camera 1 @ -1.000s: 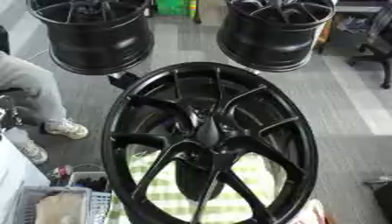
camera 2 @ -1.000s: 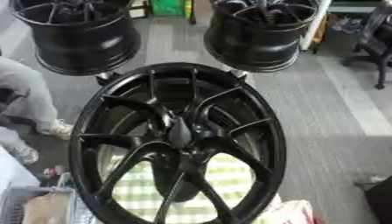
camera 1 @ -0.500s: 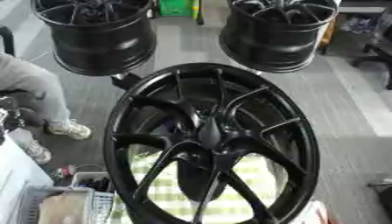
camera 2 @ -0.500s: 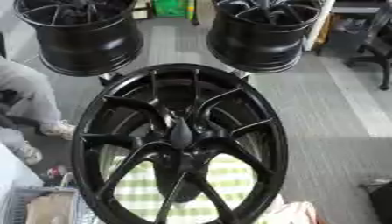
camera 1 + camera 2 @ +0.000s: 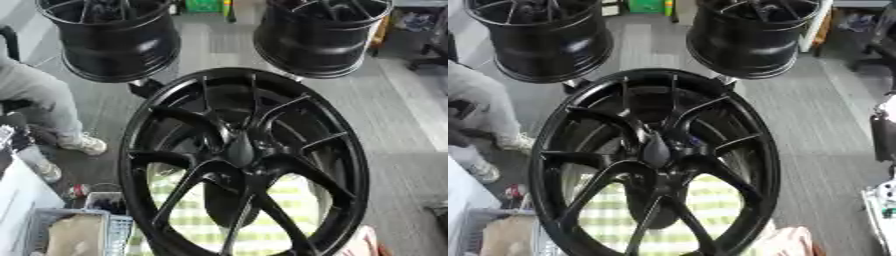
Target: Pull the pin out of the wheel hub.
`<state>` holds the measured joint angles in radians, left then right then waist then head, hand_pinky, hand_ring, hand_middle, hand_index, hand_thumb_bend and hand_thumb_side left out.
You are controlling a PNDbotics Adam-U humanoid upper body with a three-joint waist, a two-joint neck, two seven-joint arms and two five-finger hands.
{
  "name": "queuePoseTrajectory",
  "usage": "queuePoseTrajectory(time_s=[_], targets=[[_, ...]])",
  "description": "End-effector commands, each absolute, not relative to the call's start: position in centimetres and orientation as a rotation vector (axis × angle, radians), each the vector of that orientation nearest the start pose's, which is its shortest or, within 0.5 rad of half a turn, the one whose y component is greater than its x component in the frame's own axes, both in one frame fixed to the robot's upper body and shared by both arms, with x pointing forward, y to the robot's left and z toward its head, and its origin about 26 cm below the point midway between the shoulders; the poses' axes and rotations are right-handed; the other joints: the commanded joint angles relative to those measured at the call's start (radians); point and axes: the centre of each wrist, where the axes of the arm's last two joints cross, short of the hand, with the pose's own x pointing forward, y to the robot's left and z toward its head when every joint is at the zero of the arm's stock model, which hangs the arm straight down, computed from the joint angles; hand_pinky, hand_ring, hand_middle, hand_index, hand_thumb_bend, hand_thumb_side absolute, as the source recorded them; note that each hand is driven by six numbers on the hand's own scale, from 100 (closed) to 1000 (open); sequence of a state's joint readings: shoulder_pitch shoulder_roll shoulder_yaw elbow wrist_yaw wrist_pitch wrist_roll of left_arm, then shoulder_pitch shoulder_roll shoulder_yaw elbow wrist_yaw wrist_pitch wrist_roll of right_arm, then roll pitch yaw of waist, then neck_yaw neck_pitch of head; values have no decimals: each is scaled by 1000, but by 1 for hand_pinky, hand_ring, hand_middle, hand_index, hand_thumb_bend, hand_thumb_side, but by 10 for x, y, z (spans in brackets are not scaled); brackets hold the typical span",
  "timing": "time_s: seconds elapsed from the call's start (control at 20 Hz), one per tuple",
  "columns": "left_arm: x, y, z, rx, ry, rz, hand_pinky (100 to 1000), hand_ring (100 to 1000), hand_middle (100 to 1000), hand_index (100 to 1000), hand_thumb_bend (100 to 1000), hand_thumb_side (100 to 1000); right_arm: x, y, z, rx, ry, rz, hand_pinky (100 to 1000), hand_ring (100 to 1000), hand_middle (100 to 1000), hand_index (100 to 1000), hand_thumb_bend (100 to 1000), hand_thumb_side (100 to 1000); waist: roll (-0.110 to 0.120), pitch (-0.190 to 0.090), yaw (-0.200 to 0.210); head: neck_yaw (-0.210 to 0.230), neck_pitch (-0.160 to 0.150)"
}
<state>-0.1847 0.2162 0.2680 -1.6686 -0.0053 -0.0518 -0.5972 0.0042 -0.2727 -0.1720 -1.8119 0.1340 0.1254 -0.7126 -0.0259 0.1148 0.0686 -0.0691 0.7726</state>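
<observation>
A large black wheel (image 5: 140,165) with branching spokes stands tilted in the middle of both views, its face turned toward me. At its hub (image 5: 238,150) a dark tapered piece points outward; I cannot make out a separate pin on it. My right hand shows at the right edge of the right view; my left hand shows in neither view.
Two more black wheels (image 5: 114,45) (image 5: 319,37) stand behind on the grey floor. A green-and-white checked cloth (image 5: 289,200) shows through the spokes. A grey basket (image 5: 39,232) holding a beige thing sits at the lower left. Something pink (image 5: 789,242) lies at the lower right.
The whole picture has shifted slightly, so the camera moved. The wheel and the things around it stay where they were.
</observation>
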Motion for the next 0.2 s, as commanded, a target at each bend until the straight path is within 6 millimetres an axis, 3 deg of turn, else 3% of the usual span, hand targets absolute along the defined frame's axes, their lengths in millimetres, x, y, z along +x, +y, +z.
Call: queuePoseTrajectory(time_s=[0.05,0.2], targets=[[311,341,98,-57,-1834,-589,649,597,641,817,100,822,273,-327,77,-912,-1749,-470,580,596,722,908,100,691,5,-7,-2,11,-3],[310,340,96,-66,-1830,-591,649,598,640,816,100,826,277,-319,72,-867,-1766,-493,578,593,714,903,100,698,10,-5,-6,13,-3]])
